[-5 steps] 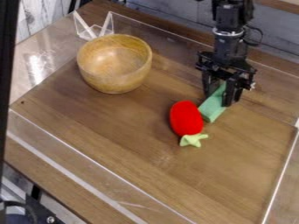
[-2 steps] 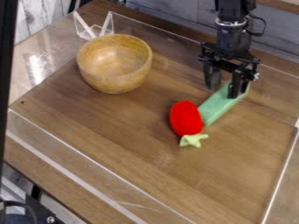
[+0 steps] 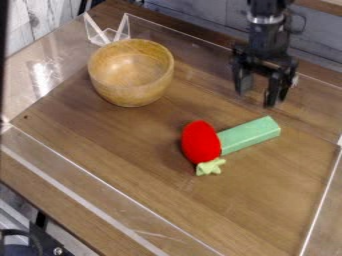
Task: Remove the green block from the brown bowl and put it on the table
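Observation:
The green block (image 3: pixel 247 134) lies flat on the table (image 3: pixel 120 160), right of centre, its left end touching the red strawberry-like toy (image 3: pixel 202 142). My gripper (image 3: pixel 263 90) hangs above and behind the block, pointing down, open, with nothing between its fingers. At the back left stands the brown bowl (image 3: pixel 131 71), with nothing inside it.
A clear plastic raised border (image 3: pixel 80 215) runs around the table's edges. A white folded object (image 3: pixel 104 30) sits behind the bowl at the back left corner.
The gripper opened, let go of the green block and rose. The block dropped flat onto the table and nudged the red toy slightly left.

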Motion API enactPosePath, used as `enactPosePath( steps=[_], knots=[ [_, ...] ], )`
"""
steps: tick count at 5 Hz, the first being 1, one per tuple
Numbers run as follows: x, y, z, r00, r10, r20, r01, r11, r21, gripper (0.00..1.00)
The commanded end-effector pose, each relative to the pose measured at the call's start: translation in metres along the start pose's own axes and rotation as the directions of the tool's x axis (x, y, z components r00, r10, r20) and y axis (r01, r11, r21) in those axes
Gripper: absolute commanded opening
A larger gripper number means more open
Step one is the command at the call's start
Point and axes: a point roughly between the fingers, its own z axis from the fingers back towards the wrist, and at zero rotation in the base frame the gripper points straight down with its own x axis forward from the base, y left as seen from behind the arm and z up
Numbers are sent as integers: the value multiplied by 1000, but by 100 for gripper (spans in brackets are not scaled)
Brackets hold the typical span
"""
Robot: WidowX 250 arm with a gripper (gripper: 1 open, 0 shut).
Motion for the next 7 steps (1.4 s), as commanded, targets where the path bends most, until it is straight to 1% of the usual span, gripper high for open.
enactPosePath(
  steps=[1,2,4,6,7],
  knots=[
    [-1,-5,51,992,-33,123,29,999,37,100],
    [-1,-2,55,990,-42,136,37,999,38,100],
    [-4,11,67,989,-2,146,-3,999,36,100],
    [-7,19,54,989,-30,143,26,999,29,100],
    [-10,26,44,988,15,151,-20,999,32,0]
  ],
)
